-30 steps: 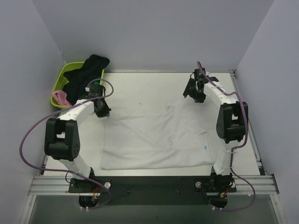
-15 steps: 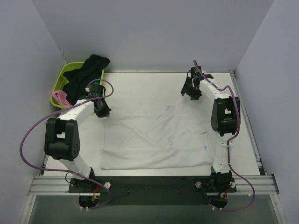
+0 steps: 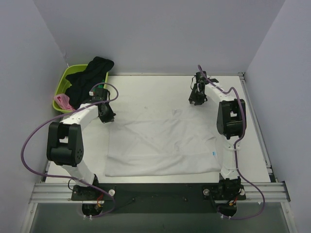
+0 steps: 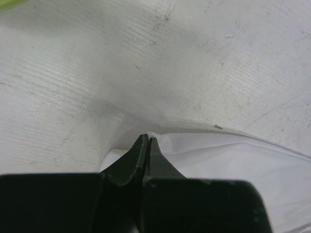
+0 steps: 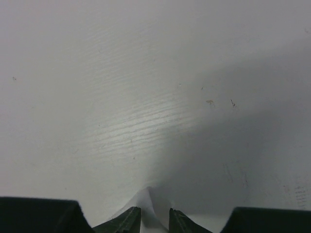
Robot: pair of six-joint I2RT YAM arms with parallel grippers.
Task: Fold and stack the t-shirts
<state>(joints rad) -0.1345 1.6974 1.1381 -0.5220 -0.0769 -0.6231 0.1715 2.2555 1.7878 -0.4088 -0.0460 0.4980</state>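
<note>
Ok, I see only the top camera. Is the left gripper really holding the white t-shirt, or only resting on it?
Observer: The left wrist view shows the left gripper shut on a corner of the white t-shirt.
Operator: And the right one?
Observer: The right wrist view shows the right gripper with jaws slightly apart, a small peak of the shirt between them, not yet pinched.
</note>
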